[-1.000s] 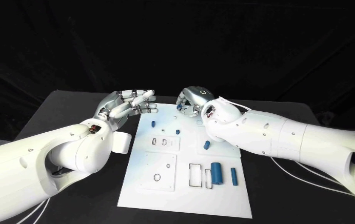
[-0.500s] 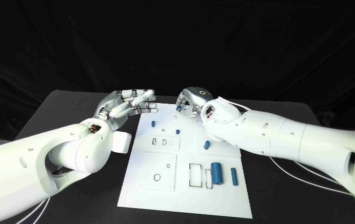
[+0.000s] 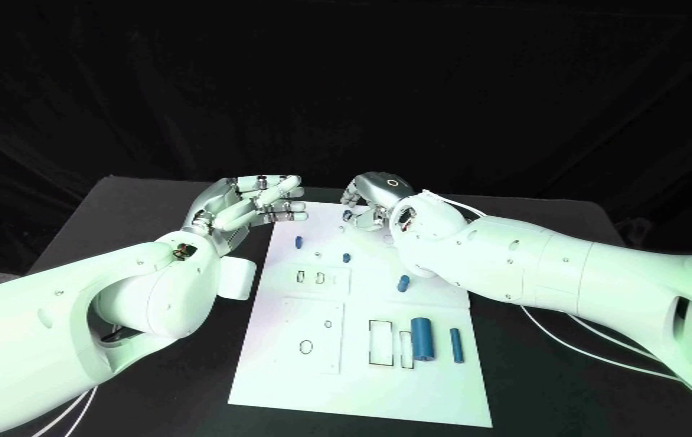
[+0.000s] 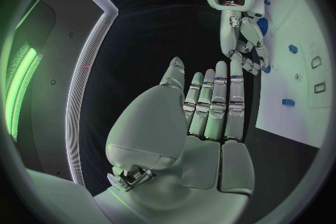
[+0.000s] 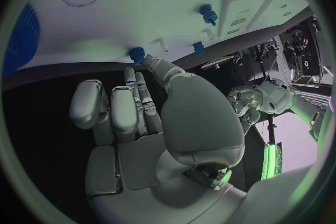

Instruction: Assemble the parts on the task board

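A black curtain hangs behind a black tabletop (image 3: 144,202), and I see a white task board (image 3: 361,377) lying flat in the middle of it. Small blue parts lie on the board: a thick cylinder (image 3: 423,337) beside a thin pin (image 3: 456,344) near me, and a small blue part (image 3: 348,213) at the far edge. I judge them light and rigid, apt to roll, best pinched across their middle. My right hand (image 3: 375,197) hovers at the far edge, fingers curled, one fingertip (image 5: 149,61) touching that small part; whether it actually grips it, I cannot tell. My left hand (image 3: 253,202) floats just off the board's far left corner, fingers straight, together, holding nothing.
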